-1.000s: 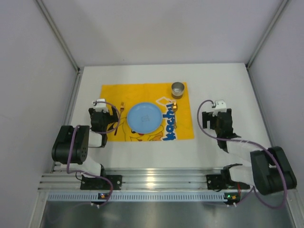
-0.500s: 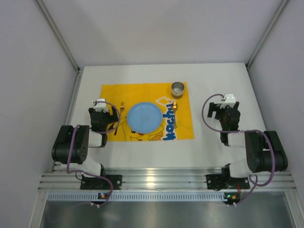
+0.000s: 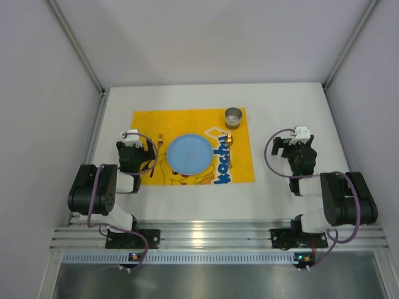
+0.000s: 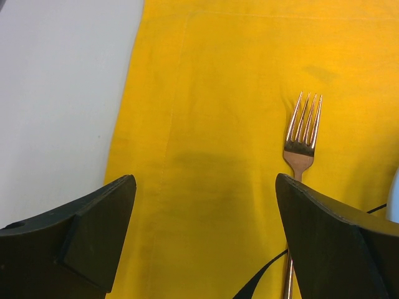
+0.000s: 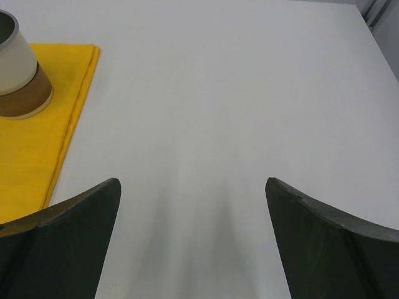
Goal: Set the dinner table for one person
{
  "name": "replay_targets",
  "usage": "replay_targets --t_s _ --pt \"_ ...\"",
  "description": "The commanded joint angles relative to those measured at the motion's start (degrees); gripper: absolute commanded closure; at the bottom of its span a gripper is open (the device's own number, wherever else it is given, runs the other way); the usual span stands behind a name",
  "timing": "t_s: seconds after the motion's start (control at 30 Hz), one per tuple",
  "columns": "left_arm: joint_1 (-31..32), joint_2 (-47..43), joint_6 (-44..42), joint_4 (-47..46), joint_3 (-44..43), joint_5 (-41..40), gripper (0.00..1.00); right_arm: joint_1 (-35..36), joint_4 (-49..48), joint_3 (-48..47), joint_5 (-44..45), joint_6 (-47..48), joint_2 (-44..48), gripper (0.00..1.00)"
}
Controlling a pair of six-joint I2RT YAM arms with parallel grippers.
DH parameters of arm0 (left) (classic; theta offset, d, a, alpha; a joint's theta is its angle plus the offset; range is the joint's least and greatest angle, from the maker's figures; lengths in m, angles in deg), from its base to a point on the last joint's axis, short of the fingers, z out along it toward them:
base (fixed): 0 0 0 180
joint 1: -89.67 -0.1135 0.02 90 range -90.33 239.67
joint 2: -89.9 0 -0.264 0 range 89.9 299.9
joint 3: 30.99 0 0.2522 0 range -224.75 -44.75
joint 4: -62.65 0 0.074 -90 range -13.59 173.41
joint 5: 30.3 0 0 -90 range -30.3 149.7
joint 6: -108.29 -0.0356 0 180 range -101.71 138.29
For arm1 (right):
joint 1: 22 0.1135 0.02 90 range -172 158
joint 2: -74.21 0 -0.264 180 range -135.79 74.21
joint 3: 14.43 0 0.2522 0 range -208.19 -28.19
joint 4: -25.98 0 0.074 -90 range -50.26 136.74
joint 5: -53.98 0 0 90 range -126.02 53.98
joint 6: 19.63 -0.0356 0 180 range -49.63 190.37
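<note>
Where the two arms are bolted along its near edge, the dinner table [image 3: 293,106] spreads out as a plain white top between grey walls. On its left-centre part lies a yellow printed mat [image 3: 149,121], flat, with blue lettering near its right edge. A round blue plate [image 3: 189,153] sits in the middle of the mat. A metal-rimmed cup [image 3: 233,116] with a pale wall and a brown base band stands upright on the mat's far right corner. A copper-coloured fork [image 4: 302,134] lies on the mat left of the plate, its tines pointing to the far side. Right of the plate, below the cup, there is another small copper-coloured piece [image 3: 229,140]; it may be a spoon or a knife, but the overhead view is too small to tell.

The left gripper [image 4: 204,187] hangs low over the mat's left part, its jaws spread wide with nothing between them and the fork just off the right finger. The right gripper [image 5: 192,184] hovers over bare tabletop to the right of the mat, jaws likewise wide apart and empty, with the cup off to its left.
</note>
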Motion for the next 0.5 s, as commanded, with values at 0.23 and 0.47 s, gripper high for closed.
replay_targets --t_s 0.23,0.47 --pt "-0.20 -0.54 -0.30 -5.01 -0.26 0.85 0.01 -0.77 -4.75 -0.04 -1.07 -0.53 -0.21 0.00" --pt "-0.20 -0.54 -0.30 -5.02 -0.35 0.85 0.01 -0.77 -4.84 -0.04 -0.45 -0.26 -0.21 0.00"
